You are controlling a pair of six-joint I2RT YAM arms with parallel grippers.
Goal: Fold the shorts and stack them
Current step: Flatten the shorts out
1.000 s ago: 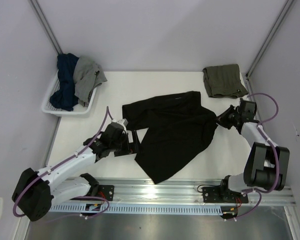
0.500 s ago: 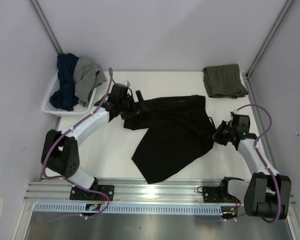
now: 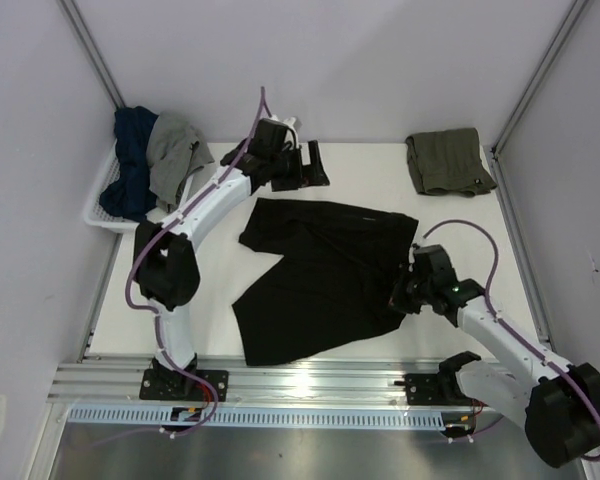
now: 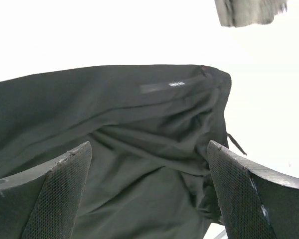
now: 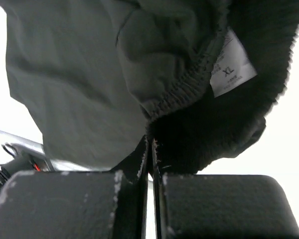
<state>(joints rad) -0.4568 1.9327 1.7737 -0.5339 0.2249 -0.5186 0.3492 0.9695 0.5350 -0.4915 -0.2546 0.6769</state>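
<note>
The black soft-cloth shorts (image 3: 325,275) are spread out and rumpled in the middle of the white worktop (image 3: 370,170), not folded at all yet. The olive-green cloth shorts (image 3: 448,162) sit neatly folded in the far right corner, well apart. So it's roughly halfway, I'd say: the black pair needs folding, then stacking with the green one.

The right hand (image 3: 404,292) is clamped tight on the black pair's right edge, with the elastic waistband and white size tag (image 5: 232,67) bunched up right at its fingers (image 5: 65,204). The left hand (image 3: 315,168) hangs over the worktop's far edge, spread wide and gripping nothing. A white plastic basket (image 3: 130,227) of other clothes sits far left.
</note>
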